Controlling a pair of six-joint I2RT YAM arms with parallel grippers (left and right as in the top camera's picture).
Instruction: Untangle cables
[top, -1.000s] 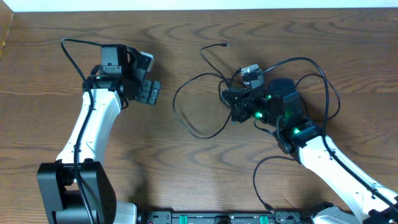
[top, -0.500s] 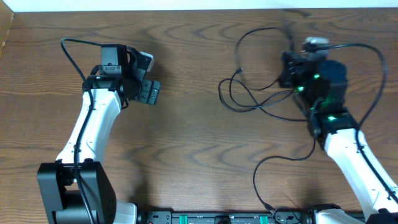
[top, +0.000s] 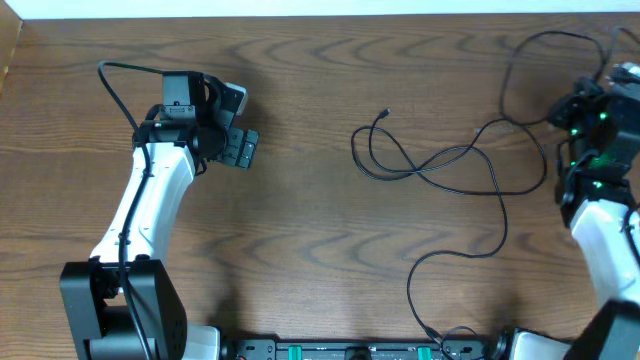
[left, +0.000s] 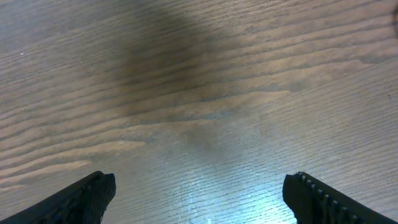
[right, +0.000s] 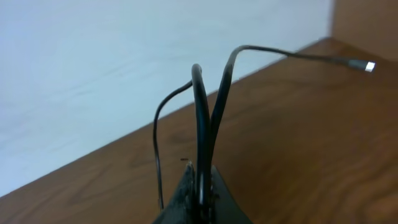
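1. The cables lie in loose black loops right of the table's middle. Strands rise to my right claw, which is pinched tight on them.
2. I judge a slow, level pull is best, watching the crossings so nothing cinches.
3. My right claw sits far out to the right, so there is little room there. Open wood lies to the left, where my left claw hangs spread wide and empty.

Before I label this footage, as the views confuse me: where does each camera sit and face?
Overhead: above the table, looking straight down; left arm, right arm, cables show.
Left wrist: looking down at the table; open left gripper at bottom.
Right wrist: faces the wall; right gripper shut on a cable.
Shared: overhead and right wrist show that cable.
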